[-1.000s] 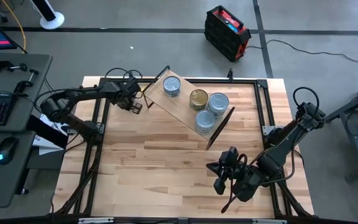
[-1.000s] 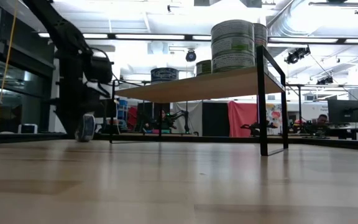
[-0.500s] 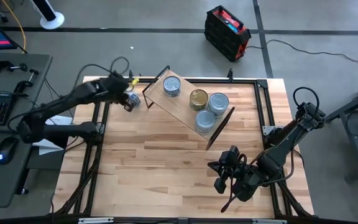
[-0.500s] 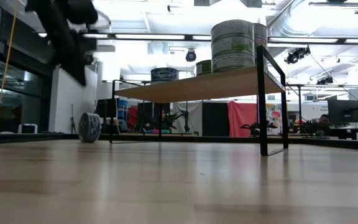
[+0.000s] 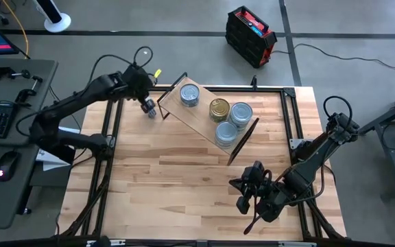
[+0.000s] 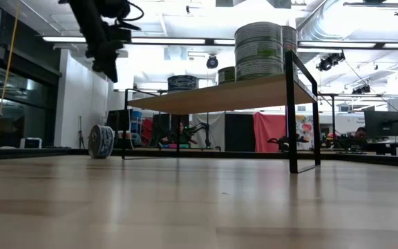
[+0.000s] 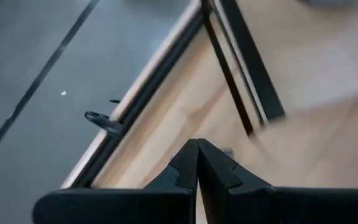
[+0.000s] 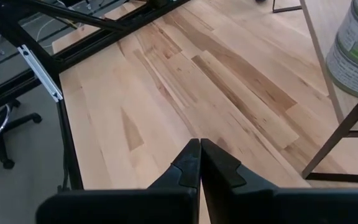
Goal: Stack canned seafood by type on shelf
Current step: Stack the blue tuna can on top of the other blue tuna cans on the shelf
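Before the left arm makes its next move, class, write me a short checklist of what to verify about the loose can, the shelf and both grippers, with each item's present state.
1. Left gripper empty: ok; fingers shut on nothing, raised above the table's far-left corner.
2. Loose can ready to grasp: not ok; it rests on its edge on the table, beside the shelf's left end.
3. Free space on the shelf: ok; bare board shows between the cans.
4. Cans on the shelf sorted by type: cannot tell; the gold-topped can stands among silver-blue ones, labels unreadable.
5. Right gripper out of the way: ok; shut, held still above the near part of the table, a little right of its middle.
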`<state>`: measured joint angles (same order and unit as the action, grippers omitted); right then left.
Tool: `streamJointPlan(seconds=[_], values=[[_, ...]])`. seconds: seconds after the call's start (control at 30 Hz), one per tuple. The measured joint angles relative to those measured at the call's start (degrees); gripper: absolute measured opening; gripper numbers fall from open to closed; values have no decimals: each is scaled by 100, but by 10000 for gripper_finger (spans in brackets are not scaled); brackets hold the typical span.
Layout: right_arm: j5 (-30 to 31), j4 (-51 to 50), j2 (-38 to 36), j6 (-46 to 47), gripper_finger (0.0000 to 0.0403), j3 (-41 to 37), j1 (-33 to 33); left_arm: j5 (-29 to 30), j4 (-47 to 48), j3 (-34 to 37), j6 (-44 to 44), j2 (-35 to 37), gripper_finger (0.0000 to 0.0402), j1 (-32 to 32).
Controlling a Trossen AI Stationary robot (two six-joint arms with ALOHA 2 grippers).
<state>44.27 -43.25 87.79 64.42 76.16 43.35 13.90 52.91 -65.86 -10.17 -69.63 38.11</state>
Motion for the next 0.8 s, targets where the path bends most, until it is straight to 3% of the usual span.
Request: streamJointPlan(seconds=[0.17,0.4,0.8], values=[[-3,72,0,2,0,0,-21,1,-832,107,1336,-391,1,671],[-4,322,0,2,0,0,-66,-201,-1165,393,3376,-1169,0,1488],[3,942,0,1,0,0,-251,-624,-1240,712,3627,-2006,0,1499]])
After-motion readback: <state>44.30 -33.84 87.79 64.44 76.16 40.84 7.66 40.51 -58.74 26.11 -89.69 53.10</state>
